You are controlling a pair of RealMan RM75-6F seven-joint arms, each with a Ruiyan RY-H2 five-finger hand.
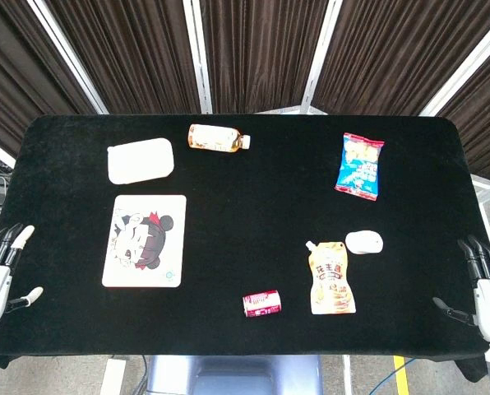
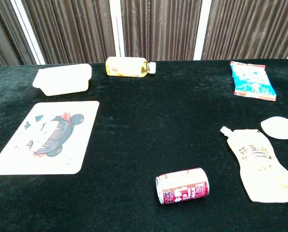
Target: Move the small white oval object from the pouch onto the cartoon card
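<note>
A small white oval object lies at the upper right corner of a flat spouted drink pouch, right of centre; the chest view shows the oval just beyond the pouch. The cartoon card lies flat on the left, also seen in the chest view. My left hand hangs at the table's left edge, fingers apart, holding nothing. At the right edge my right hand is likewise open and empty. Neither hand shows in the chest view.
A white lidded box sits behind the card. A bottle of amber drink lies at the back centre. A blue snack bag lies at the back right. A small red can lies on its side near the front edge.
</note>
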